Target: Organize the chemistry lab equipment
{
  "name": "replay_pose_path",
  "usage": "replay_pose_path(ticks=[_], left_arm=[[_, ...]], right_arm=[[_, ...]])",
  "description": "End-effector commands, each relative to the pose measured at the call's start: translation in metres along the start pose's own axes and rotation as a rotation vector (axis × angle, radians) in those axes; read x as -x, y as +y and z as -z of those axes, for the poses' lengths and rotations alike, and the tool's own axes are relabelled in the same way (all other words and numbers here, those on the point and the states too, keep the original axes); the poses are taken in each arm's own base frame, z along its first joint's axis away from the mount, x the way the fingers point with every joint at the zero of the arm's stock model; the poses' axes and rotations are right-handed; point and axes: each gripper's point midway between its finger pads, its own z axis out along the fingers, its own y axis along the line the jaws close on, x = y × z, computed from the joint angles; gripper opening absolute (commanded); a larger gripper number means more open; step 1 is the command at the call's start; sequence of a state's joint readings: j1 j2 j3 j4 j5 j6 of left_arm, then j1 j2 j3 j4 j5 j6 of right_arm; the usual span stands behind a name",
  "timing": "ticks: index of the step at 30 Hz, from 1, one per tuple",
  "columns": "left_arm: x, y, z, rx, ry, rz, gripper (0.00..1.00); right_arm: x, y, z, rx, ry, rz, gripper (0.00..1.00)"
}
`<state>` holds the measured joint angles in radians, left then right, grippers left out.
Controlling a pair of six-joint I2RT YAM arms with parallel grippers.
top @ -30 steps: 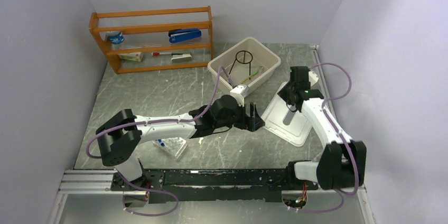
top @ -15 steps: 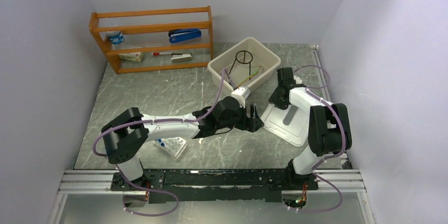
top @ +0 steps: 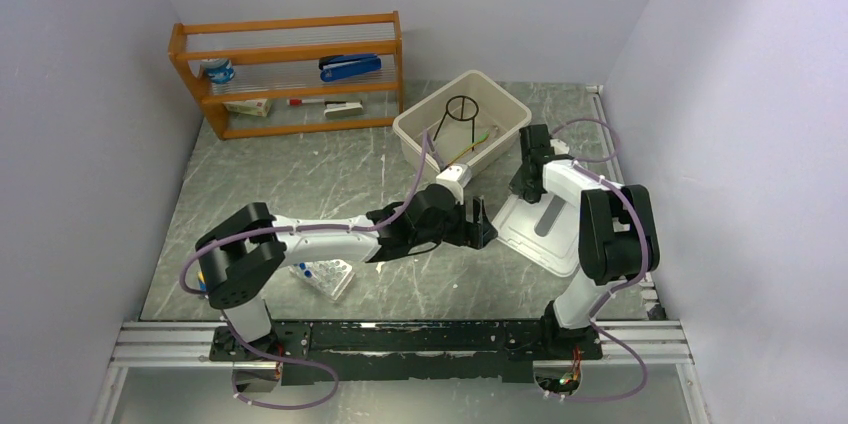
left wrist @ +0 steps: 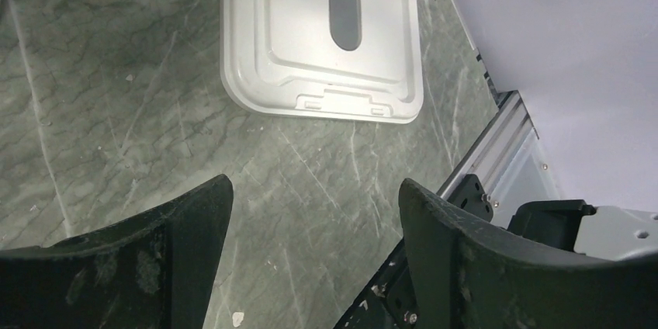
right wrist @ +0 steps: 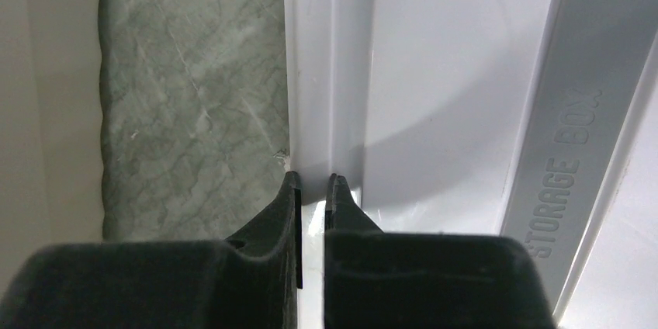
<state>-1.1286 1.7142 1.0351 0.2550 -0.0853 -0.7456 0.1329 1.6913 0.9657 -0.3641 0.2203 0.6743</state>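
A white storage-box lid [top: 548, 234] lies flat on the table right of centre. My right gripper [top: 521, 184] is shut on the rim of the lid [right wrist: 330, 73] at its far left edge, the two jaws [right wrist: 313, 181] pinching that thin rim. My left gripper [top: 482, 221] hovers open beside the lid's near left corner, with only bare table between its fingers [left wrist: 314, 185]. The lid [left wrist: 310, 57] lies ahead of it. A beige bin [top: 415, 134] holds the black wire tripod [top: 462, 109] and some thin sticks. A white rack with blue-capped vials [top: 325, 277] lies under the left arm.
A wooden shelf [top: 290, 26] at the back left carries a blue stapler [top: 350, 67] and stationery. The beige bin's wall [right wrist: 46, 73] stands close to the left of my right gripper. The metal rail [left wrist: 496, 143] runs along the table's near edge.
My right gripper came down at the lid's far left edge near the bin and closed on its rim. The right arm folded in closer. The left arm barely moved.
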Motion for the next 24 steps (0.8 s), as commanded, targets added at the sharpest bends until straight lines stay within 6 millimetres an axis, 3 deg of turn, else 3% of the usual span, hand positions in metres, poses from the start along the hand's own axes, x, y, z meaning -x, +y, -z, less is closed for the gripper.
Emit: replay_pose_path(ticks=[1,7,12,18,24], left_arm=[[-0.001,-0.004,-0.009,-0.002,-0.006,0.006,0.83],[-0.008,0.000,-0.019,0.005,0.015,0.024,0.84],[-0.013,-0.002,-0.031,-0.011,0.023,0.027,0.85],[-0.006,-0.011,-0.040,-0.052,-0.015,0.038,0.88],[0.006,-0.007,-0.040,-0.045,-0.102,0.071,0.90]], right_arm=[[-0.011,-0.008,0.000,-0.022,0.027,-0.005,0.00],[0.011,0.005,0.049,0.088,-0.048,-0.037,0.00],[0.016,0.009,0.081,0.163,-0.070,-0.059,0.00],[0.008,0.015,0.097,0.250,-0.045,-0.069,0.00],[-0.002,0.025,0.108,0.357,0.002,-0.086,0.00]])
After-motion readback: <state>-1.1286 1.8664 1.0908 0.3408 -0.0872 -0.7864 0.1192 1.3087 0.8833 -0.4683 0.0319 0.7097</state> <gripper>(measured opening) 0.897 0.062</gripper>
